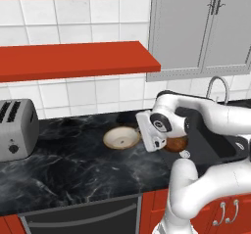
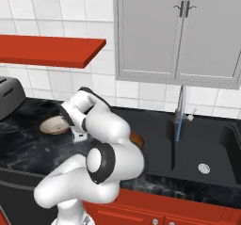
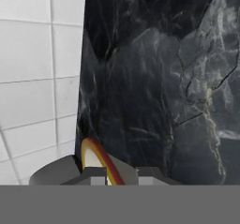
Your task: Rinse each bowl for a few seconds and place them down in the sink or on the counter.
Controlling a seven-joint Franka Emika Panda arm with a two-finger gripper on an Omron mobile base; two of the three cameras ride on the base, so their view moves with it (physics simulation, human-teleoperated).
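The cream-white bowl (image 1: pixel 120 138) with a tan rim lies low at the counter (image 1: pixel 73 164), left of the sink (image 1: pixel 218 147). My gripper (image 1: pixel 140 131) reaches in from its right side and is shut on its rim. In the hand view that rim (image 3: pixel 99 158) runs as an orange-tan arc between my fingertips (image 3: pixel 96 175). I cannot tell whether this bowl touches the counter. The reddish-brown bowl (image 1: pixel 177 144) rests behind my hand by the sink's left edge, partly hidden by the arm. From the right, the cream bowl (image 2: pixel 52 124) shows past my arm and the brown bowl (image 2: pixel 137 140) peeks out.
A silver gooseneck faucet (image 2: pixel 180 107) runs a thin blue stream (image 2: pixel 178 131) into the sink's basin (image 2: pixel 202 148). A grey toaster (image 1: pixel 17 129) stands at the counter's left end. Red shelves (image 1: pixel 73 59) and grey wall cabinets (image 1: pixel 206 27) hang above.
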